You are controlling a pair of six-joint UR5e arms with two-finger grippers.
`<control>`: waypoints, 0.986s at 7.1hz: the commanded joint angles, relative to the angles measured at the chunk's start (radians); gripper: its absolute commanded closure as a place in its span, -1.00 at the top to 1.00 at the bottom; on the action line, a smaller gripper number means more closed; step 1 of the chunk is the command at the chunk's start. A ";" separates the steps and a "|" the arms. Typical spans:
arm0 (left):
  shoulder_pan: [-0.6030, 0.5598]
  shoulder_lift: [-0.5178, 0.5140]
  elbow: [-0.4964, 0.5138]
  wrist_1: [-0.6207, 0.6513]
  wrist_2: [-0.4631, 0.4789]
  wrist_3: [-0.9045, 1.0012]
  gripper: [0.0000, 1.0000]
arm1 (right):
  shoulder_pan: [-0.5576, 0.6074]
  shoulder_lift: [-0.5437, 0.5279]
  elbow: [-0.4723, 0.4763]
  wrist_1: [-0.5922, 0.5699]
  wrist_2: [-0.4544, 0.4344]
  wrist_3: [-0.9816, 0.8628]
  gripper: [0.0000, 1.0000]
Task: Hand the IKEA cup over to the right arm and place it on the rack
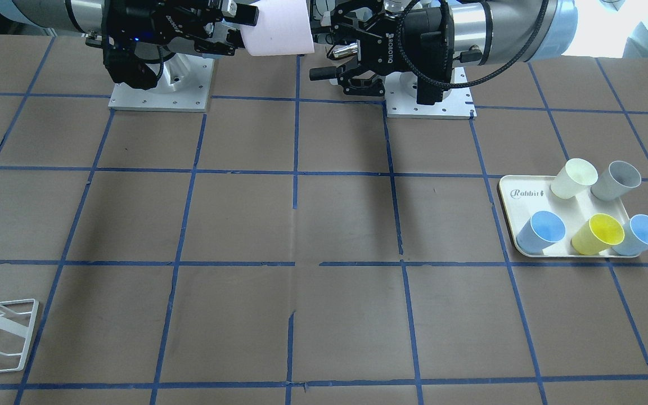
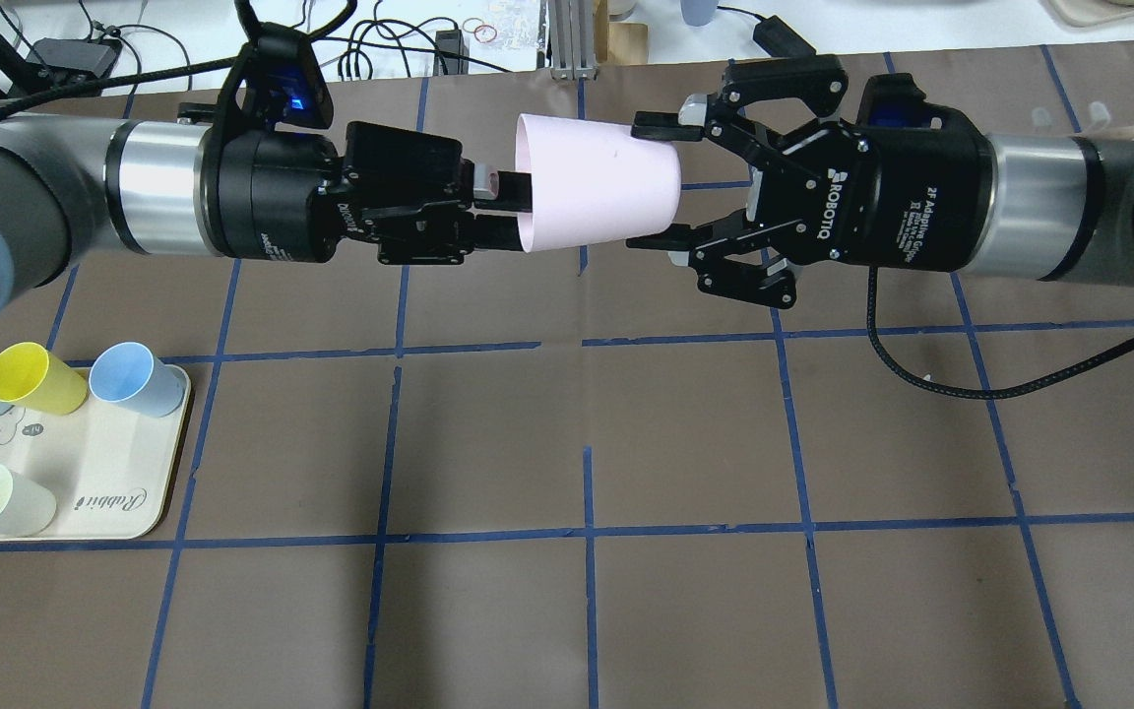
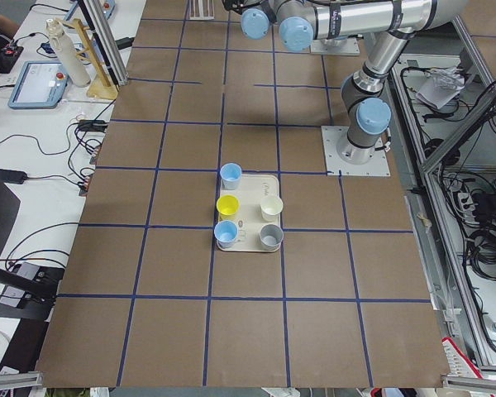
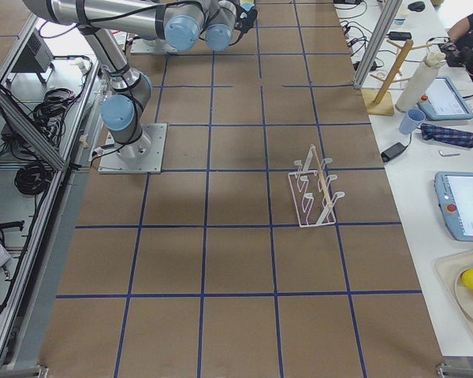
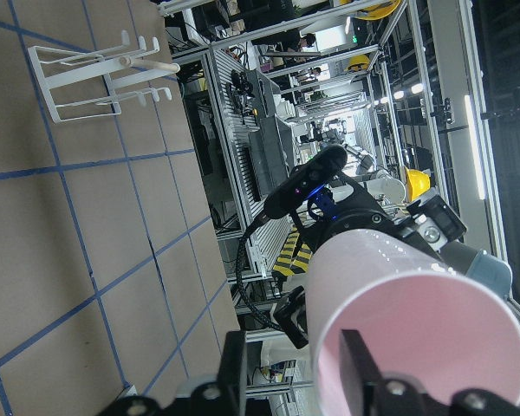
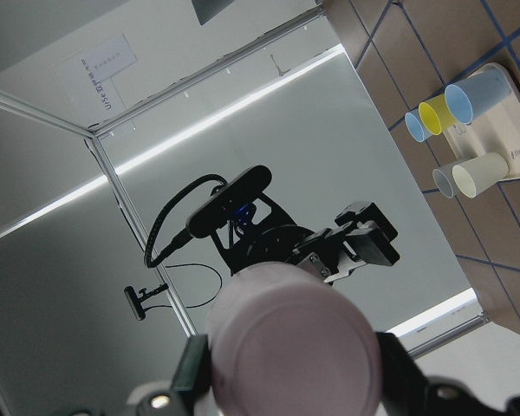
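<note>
The IKEA cup [image 2: 597,182], rim pinched by the left gripper [image 2: 493,207], seems light and slick; we've closed the right gripper [image 2: 654,182] round its base.

Brown desk [image 1: 245,219], blue tape grid [image 1: 245,171]. Cream "Rabbit" tray [image 1: 526,194] sits at the right of the front view, 5 cups on it, all upright, mouths up. Back row: cream cup [image 1: 573,178], grey cup [image 1: 616,180]. Front row: blue cup [image 1: 542,231], yellow cup [image 1: 598,234], 2nd blue cup [image 1: 642,235], the last two touching. Side bench: wooden stand [image 4: 386,75], tablet [image 4: 465,205].
</note>
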 commanded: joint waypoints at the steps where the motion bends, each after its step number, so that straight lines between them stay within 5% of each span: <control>1: 0.021 0.001 0.011 -0.027 0.005 -0.022 1.00 | -0.084 0.001 -0.014 -0.003 -0.068 0.000 -0.95; 3: 0.065 0.007 0.023 -0.041 0.154 -0.089 1.00 | -0.176 0.001 -0.019 -0.008 -0.166 -0.001 -1.00; 4: 0.067 -0.006 0.011 0.083 0.304 -0.145 1.00 | -0.215 0.001 -0.045 -0.055 -0.229 0.000 -1.00; 7: 0.067 -0.120 0.011 0.566 0.636 -0.573 1.00 | -0.290 -0.005 -0.167 -0.358 -0.650 -0.001 -1.00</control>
